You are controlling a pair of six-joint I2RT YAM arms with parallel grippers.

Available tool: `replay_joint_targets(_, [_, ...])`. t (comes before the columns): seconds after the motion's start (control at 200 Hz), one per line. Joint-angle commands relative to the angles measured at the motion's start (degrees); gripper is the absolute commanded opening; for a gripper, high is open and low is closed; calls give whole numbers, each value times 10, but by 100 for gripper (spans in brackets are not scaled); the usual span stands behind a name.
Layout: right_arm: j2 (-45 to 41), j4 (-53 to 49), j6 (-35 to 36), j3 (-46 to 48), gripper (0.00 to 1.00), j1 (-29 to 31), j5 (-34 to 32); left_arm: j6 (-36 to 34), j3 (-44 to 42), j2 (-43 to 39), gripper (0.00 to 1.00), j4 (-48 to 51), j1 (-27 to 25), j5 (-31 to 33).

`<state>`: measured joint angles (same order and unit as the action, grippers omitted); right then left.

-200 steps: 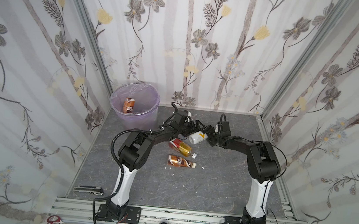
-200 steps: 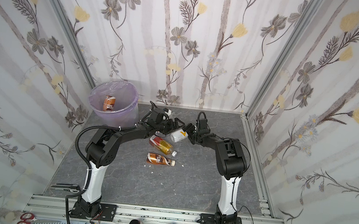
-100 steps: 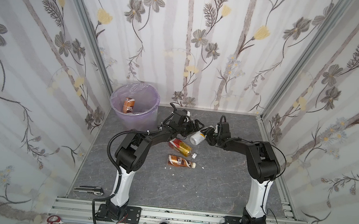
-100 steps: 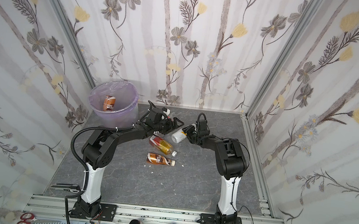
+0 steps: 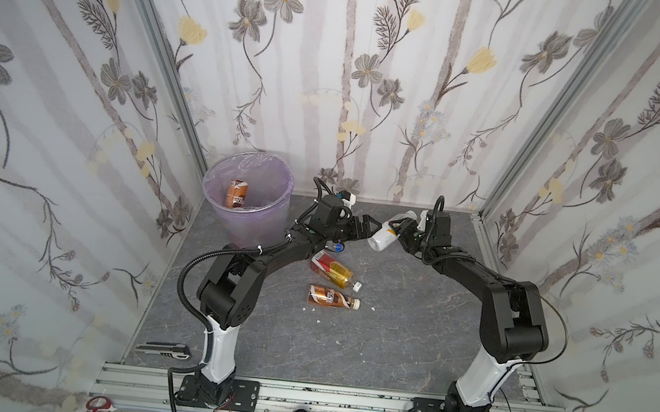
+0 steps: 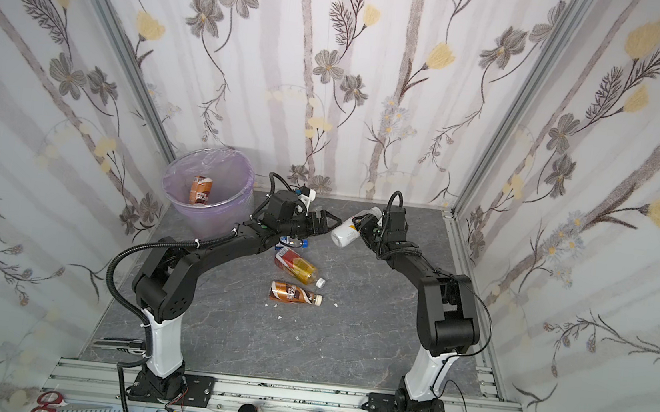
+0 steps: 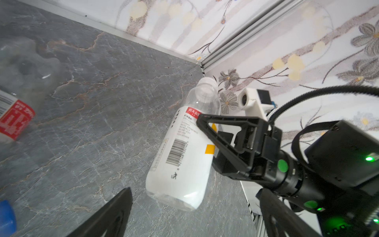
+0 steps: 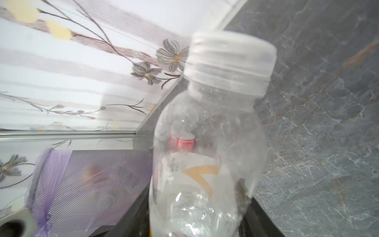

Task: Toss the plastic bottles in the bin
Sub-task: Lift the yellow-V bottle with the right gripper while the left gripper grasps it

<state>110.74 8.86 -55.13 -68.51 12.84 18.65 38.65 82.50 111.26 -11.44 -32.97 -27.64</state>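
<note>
Right gripper (image 5: 396,228) pinches the white-labelled bottle (image 7: 180,156) mid-body, tilted, cap toward 1 o'clock, off the table (image 5: 391,326), around 12 o'clock in both top views; left gripper (image 5: 367,227) has fingers spread wide, just beside its base (contact unclear). Bin (image 5: 234,222) at 10 o'clock, one brown bottle (image 5: 236,194) inside; red-and-gold bottle (image 5: 332,270) and coffee bottle (image 5: 331,298) lie mid-table.

The white-labelled bottle (image 7: 180,156) bears a red tab with white Chinese characters, seemingly 农夫山, the rest hidden; under it grey small print, too fine to read; a black barcode with illegible digits alongside; near its base a small litter-bin pictogram; the red-labelled bottle (image 7: 14,121) shows blurred white characters and barcode stripes; lettering on the brown bottle (image 5: 331,298), near the middle of the tabletop (image 5: 391,326), is too small to read.
</note>
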Motion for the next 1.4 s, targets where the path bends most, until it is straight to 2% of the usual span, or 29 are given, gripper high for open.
replay_joint_targets(0.0, [-33,-52,66,-24,56,3,-39,-74,19,-8,100,35,-9,-3])
replay_joint_targets(0.185, [-75,-90,126,-53,56,11,-69,-160,76,-3,100,116,-31,29])
replay_joint_targets(0.535, [-108,-130,180,-82,56,42,-67,-211,102,-1,100,134,-37,44])
replay_joint_targets(0.804, [-107,-124,171,-90,56,55,-53,-220,115,5,100,134,-50,36])
replay_joint_targets(0.989, [-107,-122,166,-95,57,59,-48,-220,115,2,83,134,-52,37])
replay_joint_targets(1.099, [-107,-122,163,-99,57,60,-45,-219,116,4,65,133,-53,34])
replay_joint_targets(1.329, [-111,-124,163,-101,64,59,-47,-219,113,-6,52,134,-54,51])
replay_joint_targets(1.394, [-111,-125,163,-103,70,59,-43,-222,111,-10,51,134,-55,58])
